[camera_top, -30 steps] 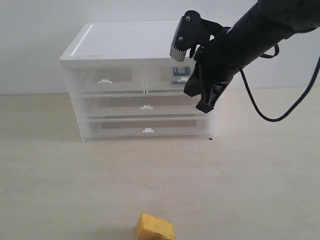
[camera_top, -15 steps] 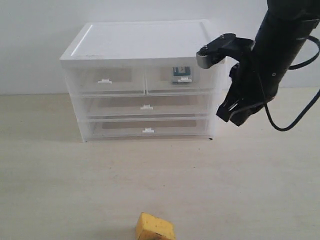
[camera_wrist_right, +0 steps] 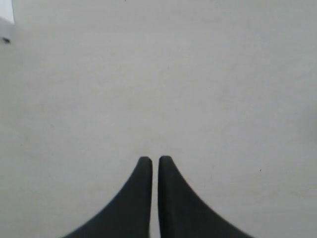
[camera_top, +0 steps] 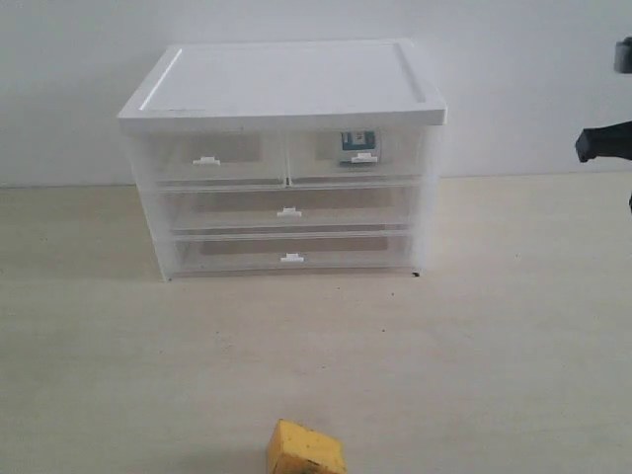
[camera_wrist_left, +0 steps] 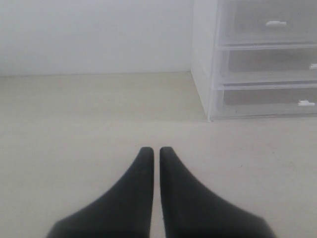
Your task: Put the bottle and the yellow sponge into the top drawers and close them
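The bottle (camera_top: 358, 145) shows through the clear front of the right top drawer (camera_top: 357, 158), which is pushed in. The left top drawer (camera_top: 207, 160) is pushed in too and looks empty. On the table near the front edge lies the yellow sponge (camera_top: 306, 450). My left gripper (camera_wrist_left: 156, 150) is shut with nothing in it, well above bare table, in front of the cabinet and to its left. My right gripper (camera_wrist_right: 155, 159) is also shut and empty, above bare table; only a dark piece of the right arm (camera_top: 605, 143) shows at the exterior view's right edge.
The white cabinet (camera_top: 286, 84) stands at the back against the wall, with two full-width drawers (camera_top: 288, 212) below the top pair, both pushed in. Its side and lower drawers (camera_wrist_left: 262, 64) appear in the left wrist view.
The right arm has pulled away from the front of the right top drawer, swinging right and almost out of the exterior view. The sponge and drawers have not moved.
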{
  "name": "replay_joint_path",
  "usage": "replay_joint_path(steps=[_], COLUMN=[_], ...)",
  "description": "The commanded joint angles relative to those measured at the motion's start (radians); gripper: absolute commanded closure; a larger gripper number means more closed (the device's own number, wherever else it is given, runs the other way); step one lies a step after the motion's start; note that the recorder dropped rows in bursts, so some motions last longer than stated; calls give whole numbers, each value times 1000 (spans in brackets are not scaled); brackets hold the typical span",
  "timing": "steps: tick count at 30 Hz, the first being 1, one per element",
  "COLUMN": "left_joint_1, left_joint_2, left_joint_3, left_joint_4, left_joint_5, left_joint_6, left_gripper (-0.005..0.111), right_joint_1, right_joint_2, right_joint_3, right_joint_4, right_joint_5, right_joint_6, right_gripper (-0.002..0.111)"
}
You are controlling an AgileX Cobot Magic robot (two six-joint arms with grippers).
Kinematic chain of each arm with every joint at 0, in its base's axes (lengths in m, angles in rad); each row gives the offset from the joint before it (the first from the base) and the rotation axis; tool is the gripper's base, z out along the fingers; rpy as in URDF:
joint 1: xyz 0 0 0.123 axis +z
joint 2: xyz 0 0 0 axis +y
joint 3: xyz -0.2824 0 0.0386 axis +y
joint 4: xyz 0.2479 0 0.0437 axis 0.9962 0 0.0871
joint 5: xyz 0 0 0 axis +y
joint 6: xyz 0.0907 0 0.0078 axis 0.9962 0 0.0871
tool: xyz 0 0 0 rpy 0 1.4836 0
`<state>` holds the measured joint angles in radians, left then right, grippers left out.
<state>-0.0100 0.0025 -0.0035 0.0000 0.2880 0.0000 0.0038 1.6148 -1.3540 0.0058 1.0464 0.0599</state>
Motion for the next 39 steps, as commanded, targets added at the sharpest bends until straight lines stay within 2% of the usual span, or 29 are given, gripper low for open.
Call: replay_joint_path(steps=[1, 14, 21, 30, 39], left_joint_1=[2, 2, 2, 2, 2], left_joint_2=[-3, -3, -3, -3, -3], left_joint_3=[4, 4, 4, 4, 4], left_joint_4=[-10, -10, -10, -10, -10], left_joint_5=[-5, -5, -5, -5, -5], left_joint_6=[-8, -8, -8, -8, -8], left_gripper=[102, 102, 102, 102, 102], right_joint_1=[-16, -16, -16, -16, -16], right_joint_2=[-147, -654, -865, -1007, -1024], right_joint_3=[92, 493, 634, 657, 657], right_joint_4=[-56, -89, -89, -89, -90], right_joint_5=[-164, -553, -596, -551, -569], right_joint_6=[11, -17, -17, -17, -37], right_gripper=[108, 108, 108, 108, 108])
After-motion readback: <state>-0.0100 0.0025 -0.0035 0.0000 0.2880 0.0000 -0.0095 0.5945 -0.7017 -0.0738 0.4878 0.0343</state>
